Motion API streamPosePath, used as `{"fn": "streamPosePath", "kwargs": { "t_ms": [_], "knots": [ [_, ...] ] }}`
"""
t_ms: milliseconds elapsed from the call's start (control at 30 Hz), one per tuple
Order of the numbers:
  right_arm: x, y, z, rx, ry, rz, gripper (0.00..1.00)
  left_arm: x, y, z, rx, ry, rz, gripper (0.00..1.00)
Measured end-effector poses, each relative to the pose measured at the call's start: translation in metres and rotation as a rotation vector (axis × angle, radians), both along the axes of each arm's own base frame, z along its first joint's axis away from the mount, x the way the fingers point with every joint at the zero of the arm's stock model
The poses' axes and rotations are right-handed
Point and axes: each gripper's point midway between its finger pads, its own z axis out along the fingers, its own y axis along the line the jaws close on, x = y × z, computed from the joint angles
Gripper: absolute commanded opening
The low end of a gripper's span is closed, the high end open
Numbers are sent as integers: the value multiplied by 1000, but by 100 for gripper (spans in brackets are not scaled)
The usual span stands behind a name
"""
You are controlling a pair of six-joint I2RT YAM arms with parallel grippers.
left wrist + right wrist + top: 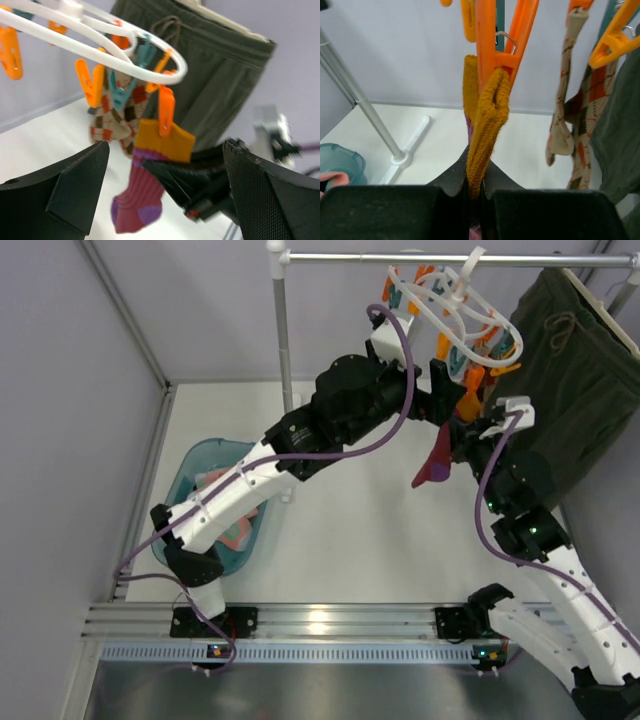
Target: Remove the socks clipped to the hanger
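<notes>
while your right hand (475,192) is clamped on the mustard cuff of the maroon sock (142,195), that sock hangs from an orange clothespin (166,110) on the white hanger (179,62). your left hand (165,175) stands wide open facing it, holding nothing. just beside, the argyle sock (117,125) is clipped too, above the counter (350,540).

Two clipped socks (142,185), two hangers (176,60), one basin (200,452), one garment (570,390)
</notes>
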Motion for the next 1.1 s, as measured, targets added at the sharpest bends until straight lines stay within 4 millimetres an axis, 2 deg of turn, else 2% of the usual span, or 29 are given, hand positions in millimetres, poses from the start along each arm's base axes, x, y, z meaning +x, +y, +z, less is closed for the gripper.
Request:
{"fn": "streamPosePath", "kwargs": {
  "t_ms": [67, 167, 233, 333, 533, 633, 900, 933, 1000, 1033, 1100],
  "knots": [
    [2, 10, -5, -19, 10, -4, 0, 24, 0, -2, 20, -1, 40, 99],
    [5, 28, -8, -59, 4, -7, 0, 54, -1, -17, 76, 1, 85, 99],
    [6, 39, -8, -83, -14, -7, 0, 64, 1, -26, 108, 2, 101, 99],
    [6, 52, -10, -103, -48, 3, 0, 73, -2, -42, 165, -4, 108, 99],
    [14, 65, -11, -133, -89, -2, 0, 79, -8, -56, 232, -34, 118, 98],
    [17, 69, -10, -138, -101, 1, 0, 88, -5, -60, 265, -55, 180, 93],
    [23, 82, -18, -167, -98, 30, 0, 108, -5, -69, 345, -108, 312, 68],
    [24, 84, -20, -170, -96, 33, 0, 109, -7, -70, 349, -114, 315, 58],
    [26, 86, -22, -174, -92, 38, 0, 110, -9, -70, 353, -120, 315, 44],
    [27, 87, -23, -174, -93, 40, 0, 110, -10, -70, 356, -126, 315, 31],
    [28, 89, -23, -176, -93, 45, 0, 110, -11, -69, 356, -132, 315, 17]
  ]
}}
